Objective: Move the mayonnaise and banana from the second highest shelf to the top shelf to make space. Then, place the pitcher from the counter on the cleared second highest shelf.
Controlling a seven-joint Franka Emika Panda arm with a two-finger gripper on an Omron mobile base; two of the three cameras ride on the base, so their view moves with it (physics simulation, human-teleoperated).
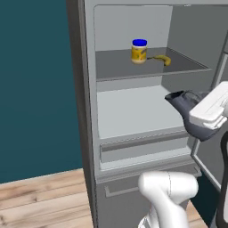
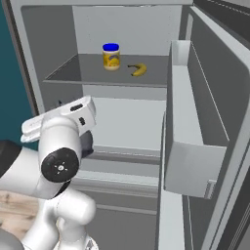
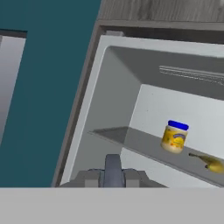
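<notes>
Left base view: the mayonnaise (image 1: 139, 50) and banana (image 1: 162, 59) already sit mid top shelf (image 1: 124, 71), and the pincer (image 1: 201, 119) looks to be grasping the pitcher (image 1: 189, 111) at the bare second highest shelf's (image 1: 133, 111) right edge. Right base and hand views agree; just the setting down looks left.

The pitcher (image 1: 189, 111) is half covered by the white hand at 3 o'clock in the left base view, so its handle and the grip on it cannot be made out. In the right base view only a dark sliver of it shows behind the wrist. In the hand view the banana (image 3: 210, 162) is cut off at the 4 o'clock edge.
</notes>
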